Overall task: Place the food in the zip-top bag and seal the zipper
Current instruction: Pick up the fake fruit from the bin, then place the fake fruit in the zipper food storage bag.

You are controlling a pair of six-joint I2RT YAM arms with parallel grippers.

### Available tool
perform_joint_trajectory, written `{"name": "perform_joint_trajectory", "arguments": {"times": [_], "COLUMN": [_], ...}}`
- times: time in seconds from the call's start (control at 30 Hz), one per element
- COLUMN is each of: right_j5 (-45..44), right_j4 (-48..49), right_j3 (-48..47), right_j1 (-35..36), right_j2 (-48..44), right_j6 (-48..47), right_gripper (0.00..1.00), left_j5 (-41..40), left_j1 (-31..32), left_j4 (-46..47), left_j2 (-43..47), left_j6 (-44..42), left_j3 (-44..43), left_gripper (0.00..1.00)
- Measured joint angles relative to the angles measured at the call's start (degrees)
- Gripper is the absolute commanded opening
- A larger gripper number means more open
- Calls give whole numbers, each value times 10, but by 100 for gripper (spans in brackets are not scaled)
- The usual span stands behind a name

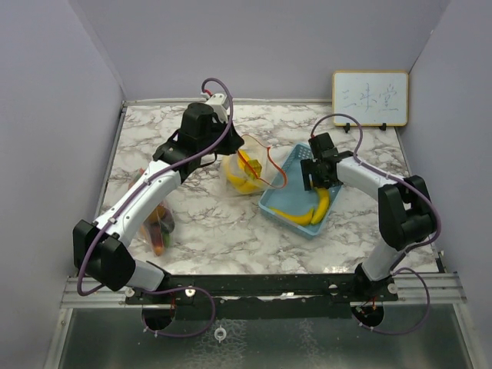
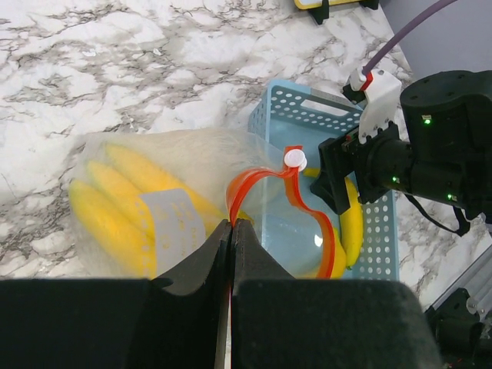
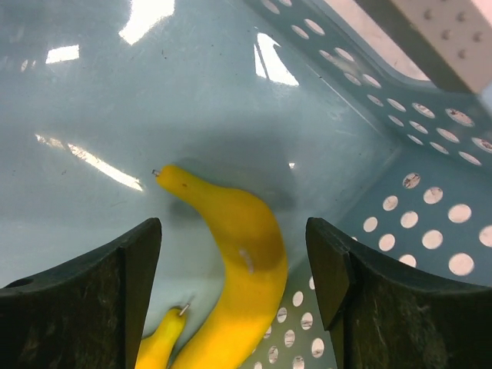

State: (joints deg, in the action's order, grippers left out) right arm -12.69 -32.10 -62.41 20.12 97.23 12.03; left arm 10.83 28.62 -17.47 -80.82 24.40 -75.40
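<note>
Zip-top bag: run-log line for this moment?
left gripper: shut on zip-top bag rim | right gripper: open over banana in basket | bag: unsealed, bananas inside

Desk (image 1: 200,223): smooth, marble-patterned, faint sheen. Basket (image 3: 231,100): light-blue moulded plastic, perforated, glossy inside. Zip-top bag (image 2: 200,157): frosted translucent plastic film; zipper strip (image 2: 311,211) glossy orange-red plastic. Bananas (image 3: 246,254): smooth, satin yellow skin. Right pincer (image 3: 234,234): fingers (image 3: 69,307) matt black, finely grained.

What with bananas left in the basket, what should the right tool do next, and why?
Probably lower the right tool and close on the banana: its jaws stand open astride it in the basket, while the left tool pinches the bag at its rim, mouth open.
</note>
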Motion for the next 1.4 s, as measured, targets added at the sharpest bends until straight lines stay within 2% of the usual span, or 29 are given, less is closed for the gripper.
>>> {"name": "perform_joint_trajectory", "arguments": {"times": [0.17, 0.33, 0.47, 0.57, 0.73, 0.83, 0.97, 1.1, 1.23, 1.4], "right_j5": [-2, -2, -3, -2, 4, 7, 5, -43, -140, -278], "right_j4": [1, 2, 3, 2, 5, 21, 60, 116, 194, 358], "right_j3": [10, 29, 30, 30, 21, -7, -48, -76, -95, -88], "right_j1": [-3, -3, -3, -3, -3, -3, 8, 66, 165, 264], "right_j2": [11, 11, 4, -23, -142, -222, -273, -270, -223, -143], "right_j6": [4, 4, 4, 2, -10, -14, -17, -29, -67, -158], "right_gripper": [54, 15, 4, 2, 2, 2, 2, 2, 2, 2], "left_j5": [-3, -4, -4, -4, 1, 11, 22, 31, 39, 48], "left_j1": [0, 0, 0, 0, 0, 0, 0, 0, 0, 0], "left_j4": [-3, -6, -6, -7, -7, -11, -21, -29, -33, -40], "left_j2": [3, 3, 3, 3, 0, -14, -30, -36, -36, -36], "left_j6": [-5, -6, -6, -4, 5, 10, 16, 21, 24, 27], "left_j3": [1, 3, 5, 6, 6, 1, -12, -25, -29, -29], "left_gripper": [0, 0, 0, 0, 0, 0, 0, 0, 0, 0]}}
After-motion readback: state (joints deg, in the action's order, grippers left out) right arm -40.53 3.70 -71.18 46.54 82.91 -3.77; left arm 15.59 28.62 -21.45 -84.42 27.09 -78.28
